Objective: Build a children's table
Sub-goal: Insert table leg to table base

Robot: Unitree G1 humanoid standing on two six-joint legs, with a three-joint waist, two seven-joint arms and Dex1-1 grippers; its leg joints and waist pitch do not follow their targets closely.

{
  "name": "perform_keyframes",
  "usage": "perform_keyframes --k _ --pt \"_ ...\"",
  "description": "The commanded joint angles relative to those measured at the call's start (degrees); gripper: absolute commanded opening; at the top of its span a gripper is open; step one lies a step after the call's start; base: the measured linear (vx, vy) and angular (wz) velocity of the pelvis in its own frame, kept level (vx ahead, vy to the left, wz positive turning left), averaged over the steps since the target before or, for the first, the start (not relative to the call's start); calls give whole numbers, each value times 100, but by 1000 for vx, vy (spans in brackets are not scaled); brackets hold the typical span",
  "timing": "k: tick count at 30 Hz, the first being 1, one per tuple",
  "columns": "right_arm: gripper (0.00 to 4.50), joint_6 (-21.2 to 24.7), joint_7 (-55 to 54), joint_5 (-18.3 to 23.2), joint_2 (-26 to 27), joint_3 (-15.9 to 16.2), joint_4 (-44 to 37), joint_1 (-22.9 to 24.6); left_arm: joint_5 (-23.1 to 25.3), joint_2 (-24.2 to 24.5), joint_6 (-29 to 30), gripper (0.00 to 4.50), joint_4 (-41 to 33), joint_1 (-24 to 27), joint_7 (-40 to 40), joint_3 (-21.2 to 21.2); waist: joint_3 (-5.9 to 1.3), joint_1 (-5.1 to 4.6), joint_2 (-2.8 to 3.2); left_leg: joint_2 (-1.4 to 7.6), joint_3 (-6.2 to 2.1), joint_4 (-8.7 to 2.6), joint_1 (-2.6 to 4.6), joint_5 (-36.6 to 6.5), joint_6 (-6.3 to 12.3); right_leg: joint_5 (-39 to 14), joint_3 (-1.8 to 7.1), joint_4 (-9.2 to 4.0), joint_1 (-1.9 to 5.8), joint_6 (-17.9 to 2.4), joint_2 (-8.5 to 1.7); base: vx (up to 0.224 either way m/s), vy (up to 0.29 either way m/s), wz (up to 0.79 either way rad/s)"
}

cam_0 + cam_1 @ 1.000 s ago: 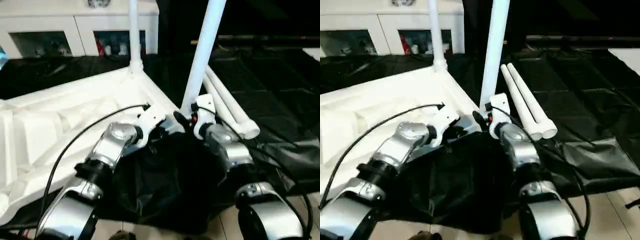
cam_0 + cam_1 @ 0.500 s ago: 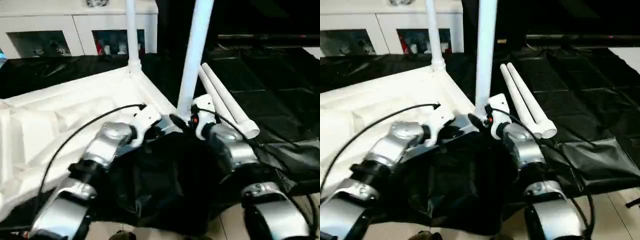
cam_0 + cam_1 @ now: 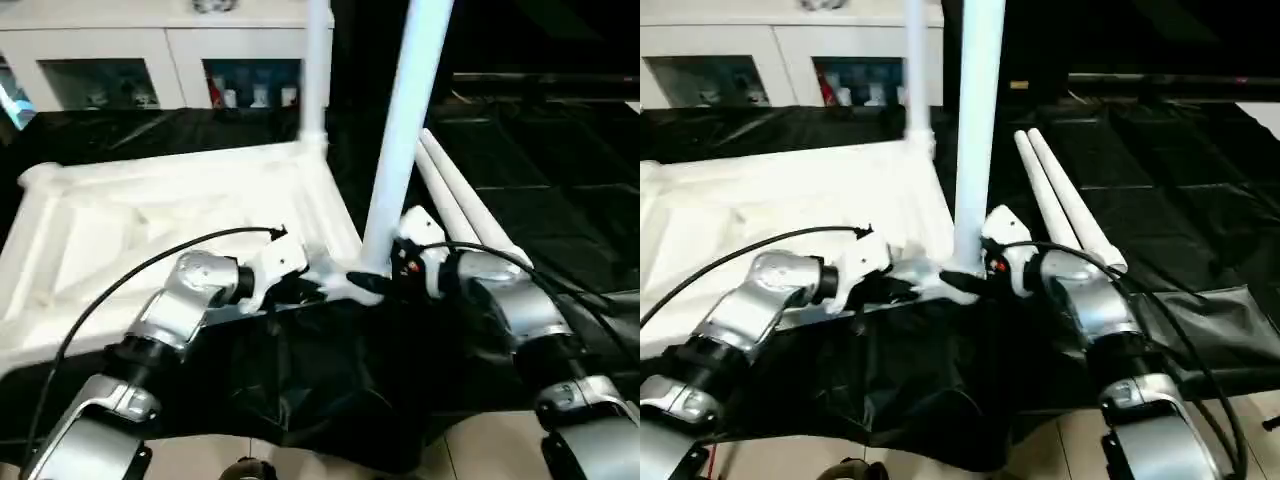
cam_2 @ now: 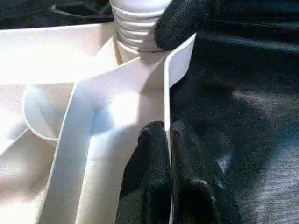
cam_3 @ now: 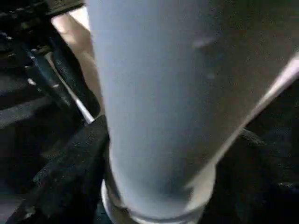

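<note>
You have on view:

- One white tabletop (image 3: 150, 210), underside up.
- Four white legs in all: two standing upright at the tabletop's corners, the near leg (image 3: 405, 130) and the far leg (image 3: 316, 70); two loose legs (image 3: 470, 215) lying side by side, touching, on the black sheet.
- One black sheet (image 3: 560, 170) over the work table.
- One white cabinet (image 3: 150, 60) at the back, with two glass doors you can count.
- Two silver forearms: the left forearm (image 3: 185, 305) and the right forearm (image 3: 520, 310).
- Two grippers: the left gripper (image 4: 169, 163) and the right gripper (image 3: 385, 280).
</note>
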Motion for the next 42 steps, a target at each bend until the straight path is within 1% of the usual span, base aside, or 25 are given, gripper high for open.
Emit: perform_keyframes --k 1,2,3,4,6,7,11,14,16,17,18,19,20,21,22,24,25,27,28,30,31,32,33,37,42 --pt "320 79 178 71 -145 32 -247 25 -298 -6 -228 0 -290 17 -293 -78 -422 -18 5 362 -218 -429 256 -1788 -37 -1215 199 -410 173 -1352 -306 0 0 0" --pt "296 92 233 66 -161 44 -284 42 -288 11 -238 0 -286 25 -299 -73 -422 -16 7 359 -216 -429 255 -1765 -27 -1199 199 -408 167 -1348 -301 0 0 0" --pt "290 92 233 66 -161 44 -284 42 -288 11 -238 0 -286 25 -299 -73 -423 -20 8 360 -215 -430 254 -1762 -25 -1190 201 -405 164 -1352 -301 0 0 0" --pt "288 102 307 45 -172 79 -331 83 -254 29 -259 0 -262 32 -284 -66 -423 -26 -8 358 -212 -425 254 -1768 -28 -1199 202 -410 160 -1366 -305 0 0 0" --pt "275 102 322 37 -175 96 -348 100 -249 35 -265 0 -259 37 -285 -64 -429 -18 -1 356 -213 -418 250 -1678 -12 -1143 203 -401 167 -1375 -310 0 0 0" --pt "271 120 344 48 -176 111 -383 125 -247 40 -270 0 -271 49 -293 -62 -429 -20 -13 355 -210 -417 248 -1663 -2 -1126 203 -403 168 -1381 -309 0 0 0" --pt "267 203 242 139 -27 94 -430 206 -192 -3 -224 0 -240 43 -147 -14 -428 -14 -5 358 -209 -418 250 -1610 32 -1076 201 -395 165 -1387 -304 0 0 0" --pt "267 288 -475 120 304 -109 -189 145 -126 -212 36 0 -55 -121 382 130 -416 -27 -16 352 -214 -425 251 -1723 -11 -1267 207 -417 153 -1357 -313 0 0 0" --pt "266 337 -1107 75 560 -278 80 43 -107 -387 250 0 103 -278 781 258 -400 -79 -17 341 -232 -437 265 -1937 -163 -1704 214 -455 130 -1277 -329 0 0 0" --pt "266 353 -1244 71 618 -319 143 17 -102 -425 305 0 140 -317 865 284 -396 -96 -30 333 -234 -436 264 -1963 -200 -1791 217 -464 123 -1249 -329 0 0 0" --pt "266 402 -2090 137 1018 -602 558 -169 -84 -650 503 0 332 -547 1276 397 -404 -113 -18 329 -248 -434 283 -2043 -262 -1934 215 -476 106 -1217 -337 0 0 0" --pt "266 425 -2432 177 1182 -716 726 -253 -63 -731 540 0 395 -633 1424 423 -389 -165 -15 316 -255 -444 276 -2121 -315 -2044 214 -491 89 -1197 -325 0 0 0" --pt "266 431 -2513 187 1221 -743 765 -273 -59 -751 549 0 410 -654 1459 428 -399 -191 -4 312 -272 -446 268 -2154 -353 -2092 206 -493 102 -1160 -334 0 0 0" --pt "266 447 -2761 216 1338 -824 883 -334 -42 -807 563 0 450 -713 1560 442 -408 -205 -16 313 -281 -458 232 -2081 -322 -1981 200 -486 137 -1121 -329 0 0 0" --pt "266 433 -3072 231 1502 -896 1025 -416 5 -898 608 0 526 -812 1755 454 -409 -212 -3 309 -274 -454 231 -2060 -310 -1915 204 -485 129 -1121 -325 0 0 0" --pt "266 356 -3435 177 1737 -914 1213 -523 78 -1045 654 0 598 -934 2078 474 -423 -211 -7 308 -256 -438 244 -1983 -250 -1717 211 -489 118 -1147 -323 0 0 0" --pt "266 277 -3662 119 1958 -881 1344 -600 128 -1184 702 0 617 -1013 2299 480 -431 -205 -2 308 -249 -431 249 -1894 -224 -1570 212 -477 125 -1183 -320 0 0 0" --pt "266 234 -3755 79 2066 -859 1401 -633 153 -1246 713 0 607 -1030 2362 465 -443 -197 -1 307 -240 -423 227 -1676 -144 -1231 206 -452 156 -1252 -313 0 0 0" --pt "322 178 -3796 45 2148 -829 1438 -654 173 -1294 722 0 586 -1023 2389 442 -455 -189 3 306 -228 -410 226 -1548 -76 -1005 204 -428 163 -1300 -306 0 0 0" --pt "336 130 -3727 57 2277 -845 1497 -698 202 -1342 697 0 542 -980 2375 363 -462 -173 1 299 -209 -388 228 -1422 34 -777 206 -412 175 -1356 -303 0 0 0" --pt "336 130 -3727 57 2277 -845 1497 -698 202 -1342 697 0 542 -980 2375 363 -467 -164 -12 300 -210 -381 219 -1327 119 -659 204 -394 197 -1391 -313 0 0 0" --pt "336 126 -3676 75 2306 -856 1507 -713 208 -1329 633 0 519 -948 2318 308 -461 -158 -6 303 -209 -384 216 -1251 175 -609 197 -395 200 -1413 -309 0 0 0" --pt "370 106 -3645 71 2298 -861 1532 -741 177 -1289 554 0 467 -883 2194 255 -454 -160 -30 305 -205 -383 216 -1255 201 -678 195 -398 203 -1424 -311 0 0 0" --pt "389 21 -3560 1 2156 -816 1507 -785 125 -1138 479 0 289 -696 1888 223 -434 -190 -16 316 -219 -409 220 -1483 106 -1093 195 -431 192 -1348 -310 0 0 0" --pt "389 121 -2502 -105 1623 -470 929 -563 -10 -754 224 0 21 -411 1153 128 -433 -210 0 323 -216 -412 228 -1542 106 -1030 197 -428 188 -1349 -294 0 0 0"
